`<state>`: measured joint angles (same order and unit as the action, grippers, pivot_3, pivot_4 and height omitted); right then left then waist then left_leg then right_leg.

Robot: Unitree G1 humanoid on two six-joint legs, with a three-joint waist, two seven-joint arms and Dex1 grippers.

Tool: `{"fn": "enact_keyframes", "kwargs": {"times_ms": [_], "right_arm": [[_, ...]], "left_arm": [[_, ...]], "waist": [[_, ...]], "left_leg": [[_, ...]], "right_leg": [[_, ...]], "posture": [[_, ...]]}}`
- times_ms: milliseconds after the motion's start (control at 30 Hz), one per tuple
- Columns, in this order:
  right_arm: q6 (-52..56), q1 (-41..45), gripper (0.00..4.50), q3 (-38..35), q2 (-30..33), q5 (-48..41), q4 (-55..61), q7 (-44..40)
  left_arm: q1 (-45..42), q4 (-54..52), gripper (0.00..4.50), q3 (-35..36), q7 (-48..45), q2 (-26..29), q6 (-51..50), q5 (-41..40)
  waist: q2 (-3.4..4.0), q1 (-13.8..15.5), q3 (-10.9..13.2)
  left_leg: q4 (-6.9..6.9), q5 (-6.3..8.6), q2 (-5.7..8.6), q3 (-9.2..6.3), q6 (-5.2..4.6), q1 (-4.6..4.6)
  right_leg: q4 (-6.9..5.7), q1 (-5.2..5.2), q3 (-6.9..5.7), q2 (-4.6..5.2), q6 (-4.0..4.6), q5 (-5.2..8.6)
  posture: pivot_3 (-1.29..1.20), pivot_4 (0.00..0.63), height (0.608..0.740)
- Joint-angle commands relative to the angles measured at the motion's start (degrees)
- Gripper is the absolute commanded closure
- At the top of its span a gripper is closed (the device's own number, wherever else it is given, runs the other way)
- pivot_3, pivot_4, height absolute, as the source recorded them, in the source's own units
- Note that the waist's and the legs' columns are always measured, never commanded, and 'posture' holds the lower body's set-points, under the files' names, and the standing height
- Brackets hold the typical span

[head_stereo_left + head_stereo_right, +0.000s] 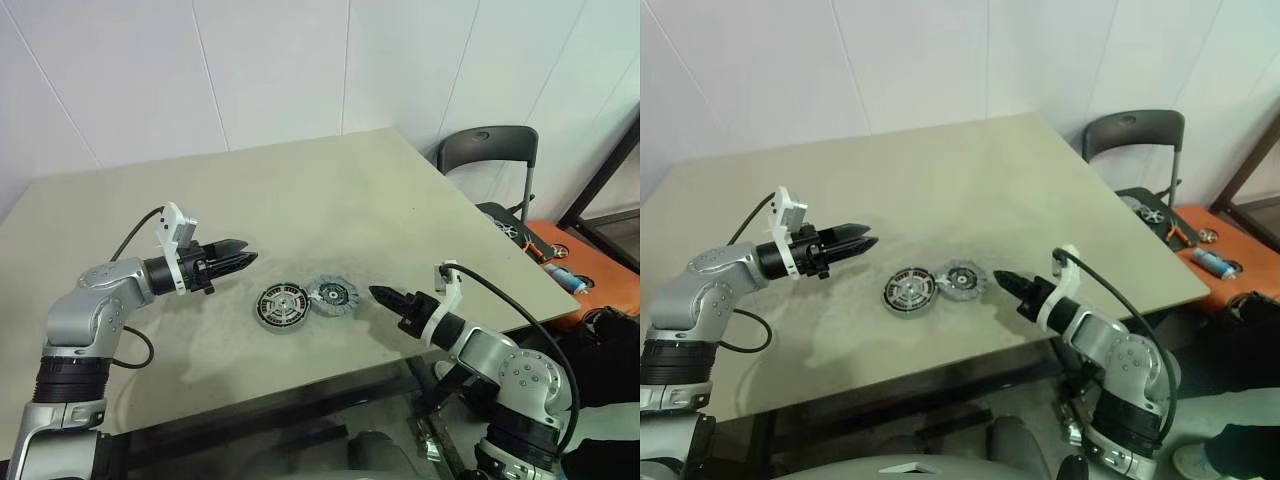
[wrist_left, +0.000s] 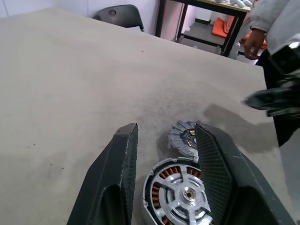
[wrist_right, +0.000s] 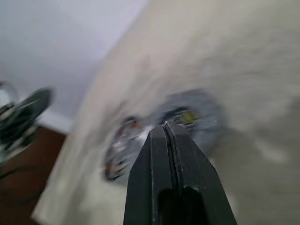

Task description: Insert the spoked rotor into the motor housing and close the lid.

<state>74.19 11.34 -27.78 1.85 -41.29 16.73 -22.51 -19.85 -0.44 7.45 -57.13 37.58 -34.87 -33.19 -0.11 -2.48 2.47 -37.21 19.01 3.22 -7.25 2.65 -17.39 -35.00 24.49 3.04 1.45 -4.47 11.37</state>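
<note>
Left gripper (image 1: 243,258) fingers apart, empty, hovering left of motor housing (image 1: 280,306) on table (image 1: 330,190). Spoked rotor (image 2: 185,199) sits inside housing, copper coils clear in left wrist view. Lid (image 1: 333,296) touches housing's right edge. Right gripper (image 1: 380,293) closed, empty, right of lid.

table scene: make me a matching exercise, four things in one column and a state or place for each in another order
Things:
1. left gripper
2. right gripper
3. housing
4. lid

States or places:
A. lies on the table, copper windings showing
B. fingers shut, empty
C. grey disc lying nearer the right gripper
D. fingers apart, empty, above the table

Pairs: 1-D, 2-B, 3-A, 4-C
</note>
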Motion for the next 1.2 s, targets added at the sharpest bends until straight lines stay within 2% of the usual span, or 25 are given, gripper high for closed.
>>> {"fn": "enact_keyframes", "kwargs": {"times_ms": [33,133,367,567,667,900,1100,1200], "right_arm": [[-3.0,2.4,4.49,2.7,0.6,0.4,-0.8,2.1],[-6.8,2.4,4.49,6.5,2.3,4.6,-4.5,4.3],[-13.6,3.0,4.49,9.1,2.0,7.8,-13.0,6.7],[-15.4,3.2,4.49,12.8,2.4,8.4,-13.6,7.3],[-16.7,4.0,4.49,16.5,3.3,12.0,-15.1,9.1],[-9.3,8.3,4.49,16.4,3.3,11.9,-11.8,15.4],[-5.7,13.5,4.49,15.5,5.3,10.6,-9.0,15.8],[-3.9,15.1,4.49,18.0,6.4,11.0,-7.6,15.0]], "left_arm": [[1.1,-3.2,2.46,0.1,-1.0,1.5,2.5,1.0],[2.6,-4.3,2.46,-0.3,-2.3,2.2,4.4,1.9],[2.2,-4.2,2.46,0.2,-1.8,2.2,3.7,1.4],[2.3,-4.1,2.46,0.4,-1.6,2.3,3.7,1.5],[2.0,-3.9,2.46,0.1,-1.3,2.2,3.8,1.7],[1.5,-3.8,2.46,-0.3,-1.1,2.1,3.6,1.8],[1.6,-4.0,2.46,-0.8,-0.5,1.4,3.5,1.7],[1.4,-3.4,2.46,-0.8,-0.3,1.2,3.8,1.8]], "waist": [[0.00,0.0,0.0],[0.00,0.0,0.0],[-0.28,-0.2,0.0],[-0.41,-0.3,-0.1],[-0.42,-0.6,-0.1],[-0.47,-1.2,-0.1],[-0.26,-1.0,0.0],[-0.26,-1.0,0.0]], "left_leg": [[0.00,0.01,0.00,-0.02,-0.01,-0.01],[0.04,0.02,-0.01,-0.01,-0.03,0.00],[0.02,0.02,-0.01,0.03,-0.03,-0.01],[-0.06,0.02,-0.02,0.07,-0.04,0.09],[-0.06,0.02,-0.03,0.09,-0.04,0.11],[-0.07,0.02,-0.03,0.07,-0.04,0.06],[-0.03,0.03,0.00,0.05,-0.05,-0.05],[0.05,0.08,-0.01,-0.02,-0.14,-0.05]], "right_leg": [[0.00,0.03,-0.01,0.00,-0.01,0.01],[0.01,0.06,-0.01,-0.01,-0.01,0.02],[0.03,-0.15,0.00,-0.02,0.00,0.05],[0.02,-0.38,0.01,-0.02,0.18,0.16],[0.02,-0.38,0.00,-0.03,0.18,0.16],[0.03,-0.36,0.00,0.00,0.18,0.16],[0.04,0.10,0.00,0.05,-0.03,0.02],[0.05,0.13,-0.04,0.05,-0.07,0.05]], "posture": [[0.00,0.000,0.740],[0.00,0.000,0.740],[0.00,0.000,0.740],[0.00,0.000,0.740],[0.00,0.000,0.740],[0.00,0.000,0.740],[0.00,0.000,0.740],[0.00,0.000,0.740]]}}
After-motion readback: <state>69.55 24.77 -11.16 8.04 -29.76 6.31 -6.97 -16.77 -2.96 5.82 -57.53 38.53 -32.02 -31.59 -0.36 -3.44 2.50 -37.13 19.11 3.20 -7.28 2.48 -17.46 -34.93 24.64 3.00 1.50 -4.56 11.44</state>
